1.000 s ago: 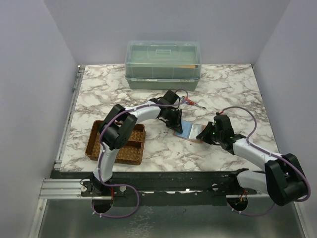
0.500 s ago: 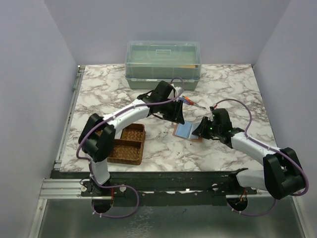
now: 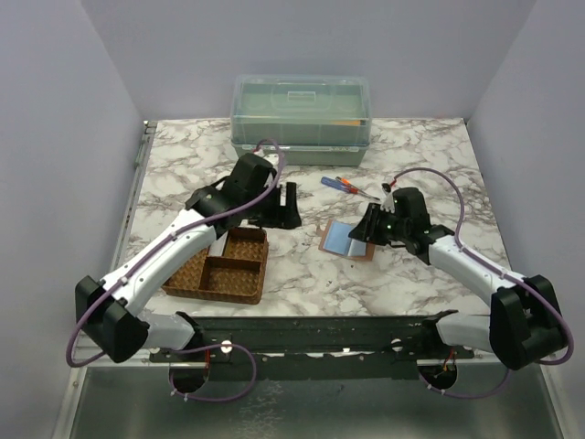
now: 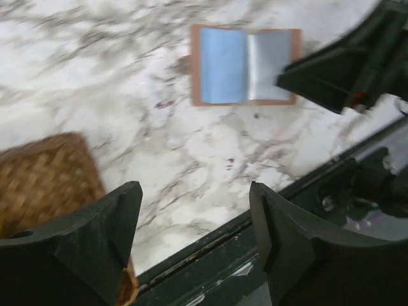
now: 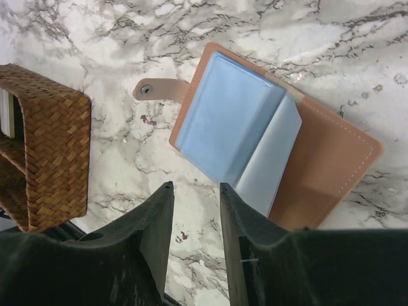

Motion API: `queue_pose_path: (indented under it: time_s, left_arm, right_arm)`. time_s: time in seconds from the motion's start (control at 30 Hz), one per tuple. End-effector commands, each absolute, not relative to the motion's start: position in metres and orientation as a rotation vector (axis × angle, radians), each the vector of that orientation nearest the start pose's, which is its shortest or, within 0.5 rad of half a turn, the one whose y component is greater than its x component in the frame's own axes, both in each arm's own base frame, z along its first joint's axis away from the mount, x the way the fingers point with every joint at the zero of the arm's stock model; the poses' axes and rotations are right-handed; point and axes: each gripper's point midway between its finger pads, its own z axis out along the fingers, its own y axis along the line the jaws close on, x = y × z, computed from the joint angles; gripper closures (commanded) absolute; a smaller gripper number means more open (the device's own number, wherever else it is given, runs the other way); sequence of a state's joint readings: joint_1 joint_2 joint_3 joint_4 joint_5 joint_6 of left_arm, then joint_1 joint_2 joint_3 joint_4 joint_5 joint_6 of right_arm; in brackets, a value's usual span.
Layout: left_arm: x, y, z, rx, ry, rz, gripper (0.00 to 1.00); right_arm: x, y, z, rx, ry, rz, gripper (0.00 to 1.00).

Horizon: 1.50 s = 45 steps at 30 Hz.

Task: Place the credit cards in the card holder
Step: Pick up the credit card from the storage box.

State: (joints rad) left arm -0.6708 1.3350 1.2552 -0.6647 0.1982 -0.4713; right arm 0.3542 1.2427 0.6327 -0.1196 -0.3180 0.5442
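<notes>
The card holder [image 3: 347, 240] lies open on the marble, tan leather with a snap tab. A light blue sleeve page [image 5: 226, 121] rests on its left half, and a silver-grey leaf [image 5: 271, 162] lies beside it. The same holder [image 4: 245, 65] shows at the top of the left wrist view. My right gripper [image 5: 196, 186] hovers just off the holder's near edge, jaws a little apart with nothing between them. My left gripper [image 3: 288, 206] stands wide open and empty, left of the holder and above the marble beside the tray.
A brown woven divided tray [image 3: 219, 267] sits at front left under the left arm. A lidded green-clear box [image 3: 302, 119] stands at the back. Red-and-blue screwdrivers [image 3: 352, 186] lie behind the holder. The table's dark front rail [image 4: 268, 236] runs below the left fingers.
My left gripper has opened wide and drawn back left, away from the holder toward the tray. My right gripper has opened partly. The holder now lies uncovered with its blue sleeve page showing.
</notes>
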Motion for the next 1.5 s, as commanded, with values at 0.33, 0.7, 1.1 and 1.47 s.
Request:
queue_pose_path:
  time_s: [0.33,0.7,1.1,1.47]
  left_arm:
    - [0.247,-0.072,0.177,-0.053,2.518,0.332,0.2]
    - [0.264,-0.059,0.123,0.046,2.651,0.517,0.18]
    - [0.273,-0.056,0.083,0.059,2.718,0.614,0.13]
    - [0.277,-0.033,0.083,0.01,2.646,0.827,0.17]
  right_arm:
    - [0.269,0.192,0.095,-0.046,2.404,0.865,0.6]
    - [0.262,0.189,0.102,-0.072,2.384,0.863,0.59]
    - [0.261,0.191,0.099,-0.092,2.383,0.877,0.59]
    - [0.262,0.192,0.093,-0.096,2.394,0.878,0.58]
